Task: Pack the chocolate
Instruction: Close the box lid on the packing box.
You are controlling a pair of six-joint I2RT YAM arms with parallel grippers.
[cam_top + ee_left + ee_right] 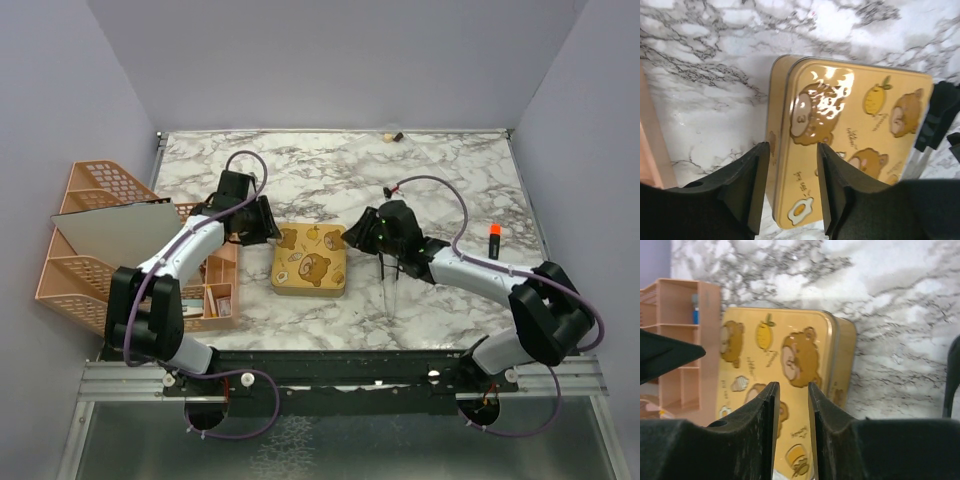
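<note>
No chocolate shows in any view. A yellow lid with brown bear pictures [310, 258] lies shut on its golden square tin in the middle of the marble table. My left gripper [266, 224] hovers at the tin's left edge. In the left wrist view its open jaws [792, 150] frame the rim of the lid [860, 125] with nothing between them. My right gripper [362, 232] is at the tin's right edge. It [793, 387] hangs just beside the tin [780, 340], open by a narrow gap and holding nothing.
Pink mesh organisers [90, 255] and a grey board [115, 230] crowd the left side, with a small pink compartment tray [215, 290] beside the tin. A red marker [494, 240] lies at the right. Two tiny bits, pale and dark [391, 135], sit at the far edge.
</note>
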